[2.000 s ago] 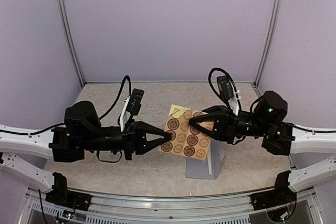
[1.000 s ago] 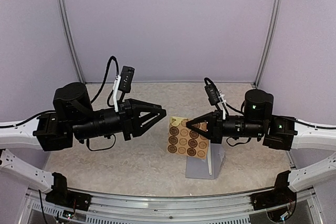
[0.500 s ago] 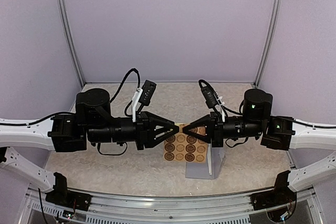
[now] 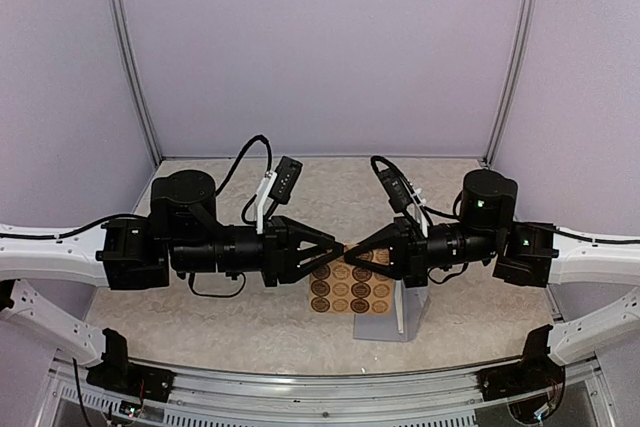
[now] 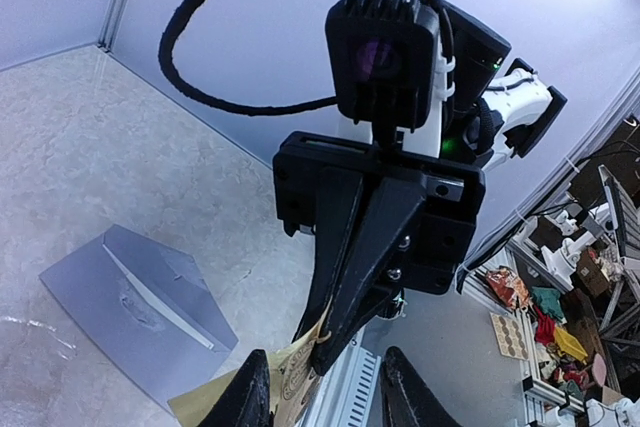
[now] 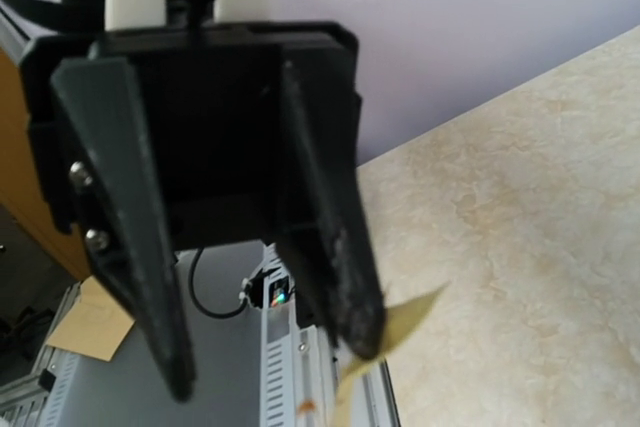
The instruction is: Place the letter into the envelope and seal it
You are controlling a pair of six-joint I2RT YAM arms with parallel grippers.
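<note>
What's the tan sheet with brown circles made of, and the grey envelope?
The tan sheet of round brown stickers looks like thin matte paper, curving as it hangs. The flat grey envelope seems matte paper too: crisp fold lines, no shine.

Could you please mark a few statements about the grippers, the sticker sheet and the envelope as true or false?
1. The right gripper is shut on the sticker sheet. True.
2. The left gripper is shut. False: its jaws stand apart.
3. The envelope lies on the table. True.
4. The stickers are square and blue. False: they are round and brown.
</note>
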